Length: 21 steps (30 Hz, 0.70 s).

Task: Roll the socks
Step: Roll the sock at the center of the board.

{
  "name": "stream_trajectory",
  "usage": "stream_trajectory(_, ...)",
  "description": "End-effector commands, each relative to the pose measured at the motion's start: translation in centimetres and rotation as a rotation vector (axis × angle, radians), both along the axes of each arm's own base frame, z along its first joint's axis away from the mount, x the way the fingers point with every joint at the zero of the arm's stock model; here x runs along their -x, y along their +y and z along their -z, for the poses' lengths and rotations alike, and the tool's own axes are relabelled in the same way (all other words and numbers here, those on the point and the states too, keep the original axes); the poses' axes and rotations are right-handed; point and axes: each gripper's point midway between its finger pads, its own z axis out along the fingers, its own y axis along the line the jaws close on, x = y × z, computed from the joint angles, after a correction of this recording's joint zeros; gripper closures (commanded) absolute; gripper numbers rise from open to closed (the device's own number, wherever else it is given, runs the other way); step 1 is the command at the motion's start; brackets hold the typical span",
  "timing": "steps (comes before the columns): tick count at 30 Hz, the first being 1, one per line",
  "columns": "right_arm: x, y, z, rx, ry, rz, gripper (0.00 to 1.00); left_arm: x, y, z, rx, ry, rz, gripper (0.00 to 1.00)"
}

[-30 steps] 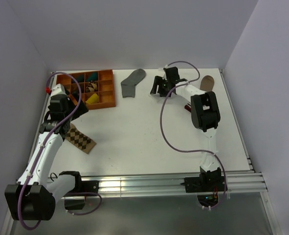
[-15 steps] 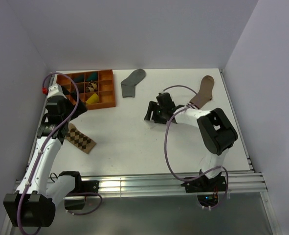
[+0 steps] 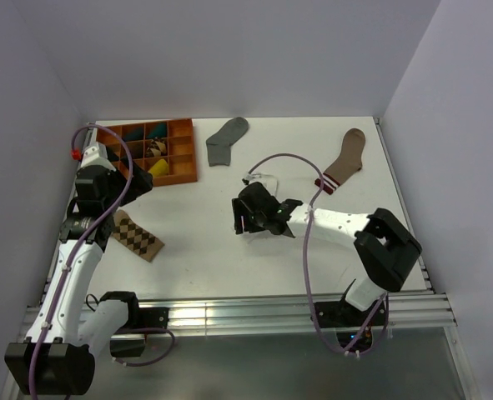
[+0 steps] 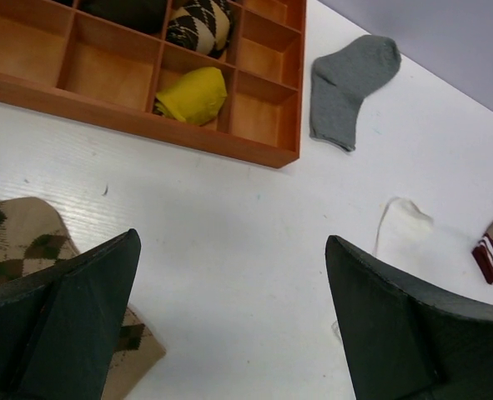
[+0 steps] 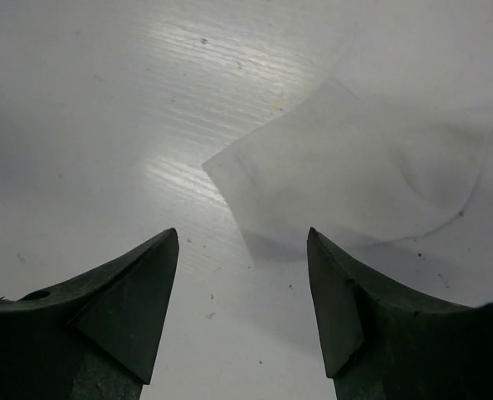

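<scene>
Currently right gripper [image 5: 243, 235] hovers with jaws spread and empty over a corner of the white sock [image 5: 371, 175], flat mid-table. Left gripper [image 4: 229, 242] gapes wide above the diamond-patterned sock [image 4: 12, 242]. Grey sock [image 4: 346, 79] lies beside the orange tray [image 4: 104, 115].

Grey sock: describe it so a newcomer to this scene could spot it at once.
Find the orange divided tray at the far left corner of the table. Just right of it lies the grey sock, flat and unrolled. It is plain grey, unlike the brown sock with a striped cuff further right and the diamond-patterned sock at the left edge.
</scene>
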Motion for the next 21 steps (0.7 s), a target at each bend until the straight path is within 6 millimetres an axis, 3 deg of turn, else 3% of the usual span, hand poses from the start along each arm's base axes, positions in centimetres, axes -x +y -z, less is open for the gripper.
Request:
stream_trajectory(1,-1.1,-0.2,-4.6,0.072,-0.191,-0.134,0.30,-0.1,-1.5,-1.5,0.048,-0.056,0.069,0.01)
stream_trajectory(5,-0.3,-1.1,-3.1,0.179,-0.207,-0.252,0.38,-0.2,-2.3,-1.0,0.065,-0.031,0.108,0.02)
stream_trajectory(10,0.6,-0.5,-1.9,0.224,-0.229,-0.348,0.46,-0.1,-1.5,-1.0,0.039,-0.034,0.072,0.02)
stream_trajectory(21,1.2,1.1,1.3,0.390,-0.211,-0.437,0.47,-0.1,-0.9,-0.1,0.022,-0.007,0.044,0.03)
